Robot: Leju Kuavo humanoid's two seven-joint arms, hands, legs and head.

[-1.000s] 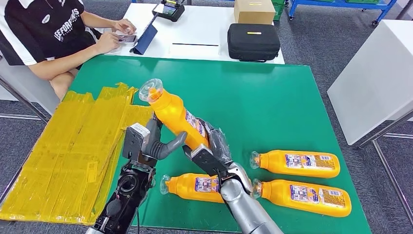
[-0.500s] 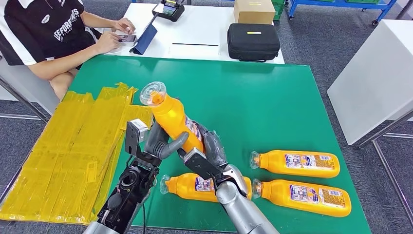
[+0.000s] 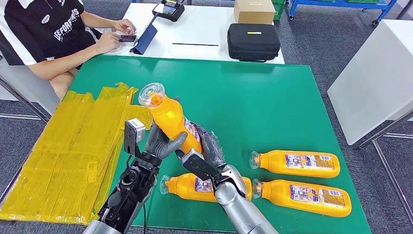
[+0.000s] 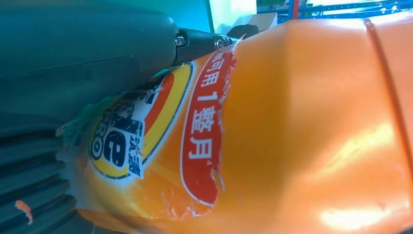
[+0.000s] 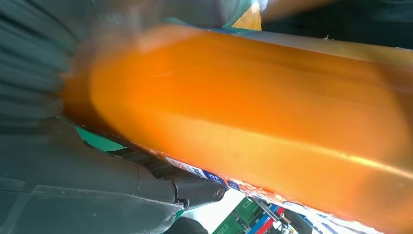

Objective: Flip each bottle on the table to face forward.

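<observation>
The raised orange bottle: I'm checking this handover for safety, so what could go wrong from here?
1. The raised bottle is tilted and gripped low on its body by both the left hand and the right hand, so it may slip while being turned.
2. A lying bottle sits right under the hands; a drop or a low arm could knock it.

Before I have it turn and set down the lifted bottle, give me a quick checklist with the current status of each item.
1. Left hand grips lifted bottle: ok.
2. Right hand also on that bottle: ok.
3. Bottle clear of green table: ok.
4. Cap on: ok.
5. Landing spot free: not ok, another bottle lies directly below the hands.
6. The two bottles to the right, far one and near one, out of the way: ok.
</observation>
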